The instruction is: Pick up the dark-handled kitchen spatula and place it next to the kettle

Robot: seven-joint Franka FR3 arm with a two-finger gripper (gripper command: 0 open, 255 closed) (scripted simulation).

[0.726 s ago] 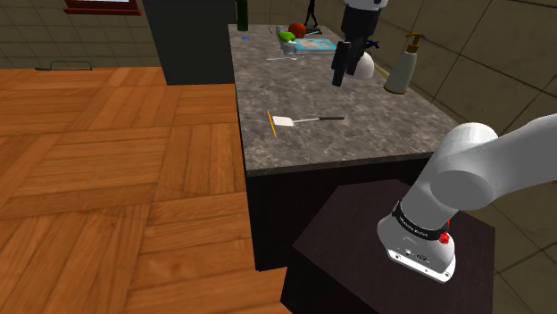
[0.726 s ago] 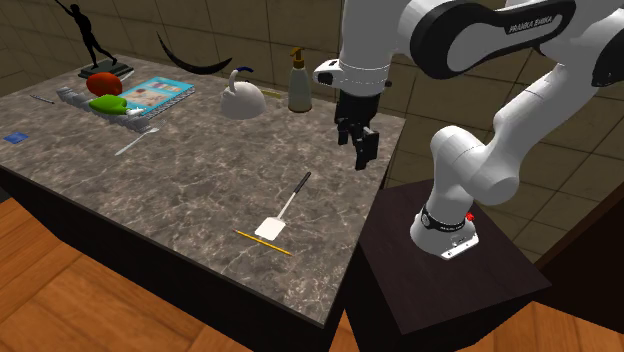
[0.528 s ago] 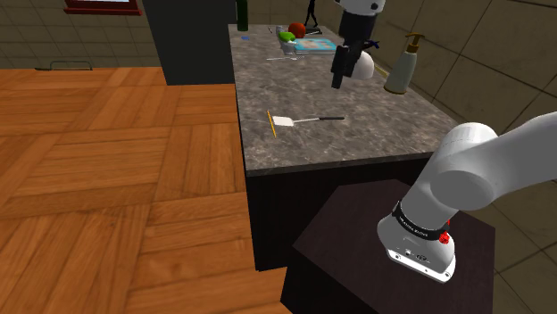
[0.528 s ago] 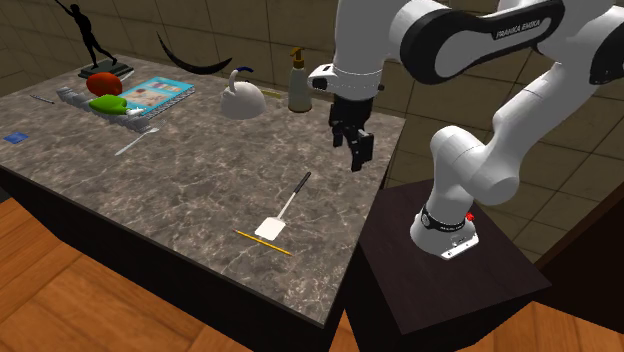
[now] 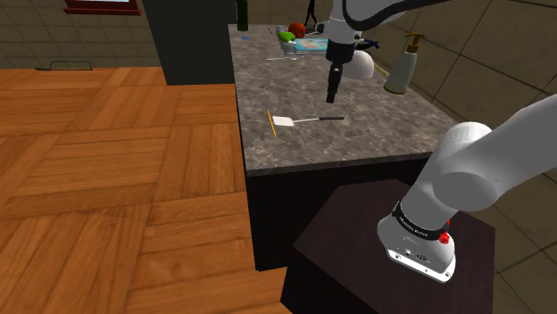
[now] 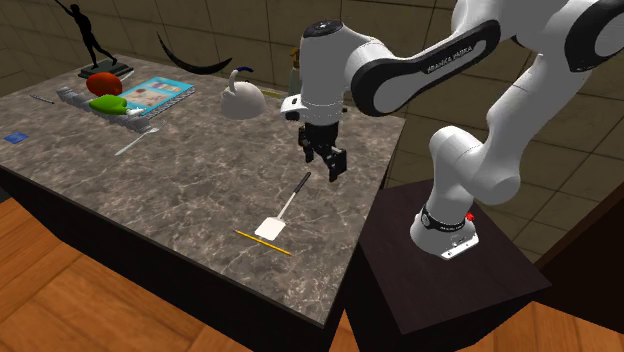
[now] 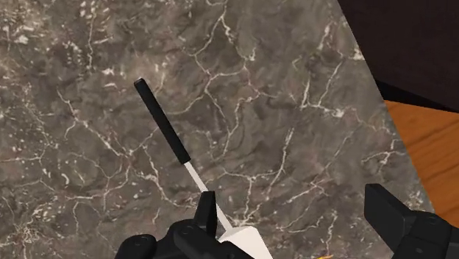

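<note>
The black fingers (image 7: 385, 210) have come in over the counter and down. Now they hang open, holding nothing, just above the white spatula with a thin dark handle (image 6: 285, 205). The spatula lies flat on the dark marble counter (image 6: 180, 190), well apart from the white kettle (image 6: 242, 100). A yellow pencil (image 6: 263, 242) lies just beside its blade.

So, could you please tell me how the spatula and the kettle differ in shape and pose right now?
The spatula lies flat on the counter; the kettle stands upright. The spatula is long and thin with a black handle; the kettle is rounded and white. Both rest on the same counter, and the gripper touches neither.
</note>
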